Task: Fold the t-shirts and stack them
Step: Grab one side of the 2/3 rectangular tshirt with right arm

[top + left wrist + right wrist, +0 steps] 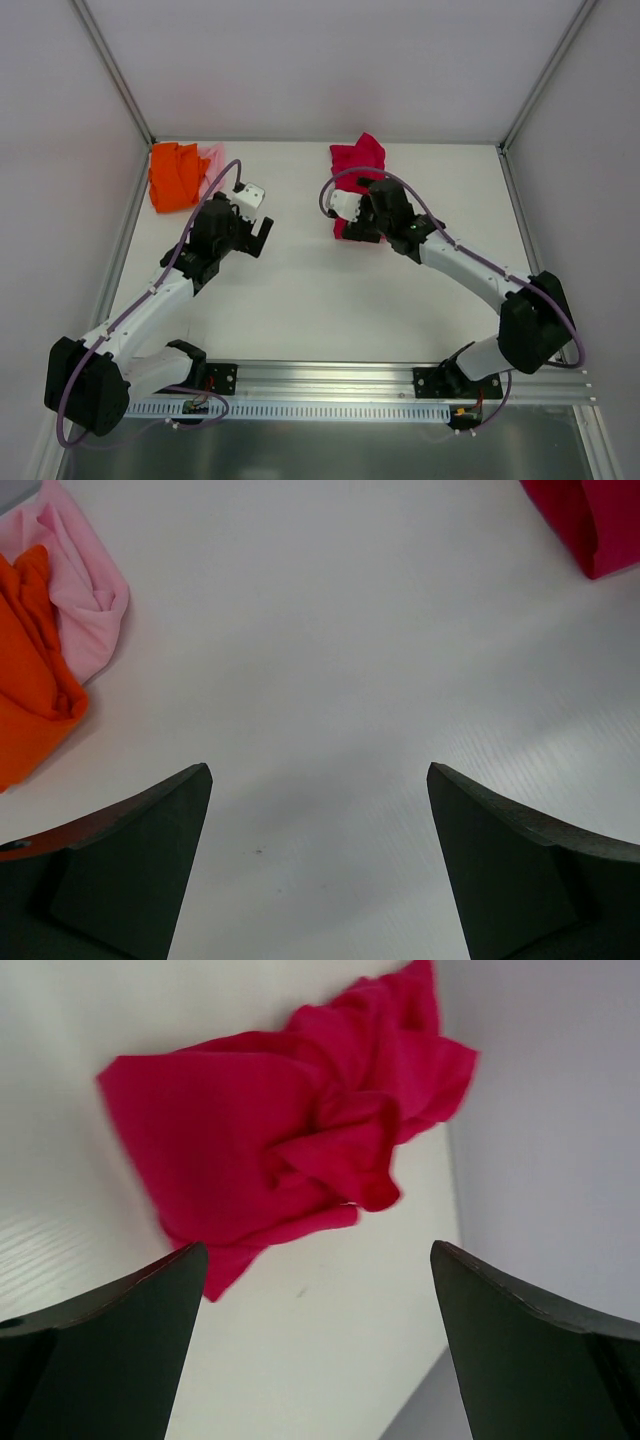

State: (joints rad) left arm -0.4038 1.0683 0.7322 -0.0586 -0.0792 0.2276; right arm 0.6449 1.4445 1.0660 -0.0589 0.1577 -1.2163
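The crumpled crimson-red cloth t-shirt (357,160) is bunched far-centre on the desk (320,300), before the open, empty right gripper (315,1250); the left gripper (320,770) is also open. Limp cloth is best pinched at an edge.

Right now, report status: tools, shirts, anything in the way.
Left tool open, empty, over table. Right tool open, empty, close to crumpled red shirt. Orange shirt and pink shirt heaped far left, unfolded. Nothing in the way.

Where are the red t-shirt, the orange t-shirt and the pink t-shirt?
red t-shirt (230,1150), right wrist view, on its flat left part.
orange t-shirt (172,178), top external view, on its middle.
pink t-shirt (90,600), left wrist view, on its rounded fold.
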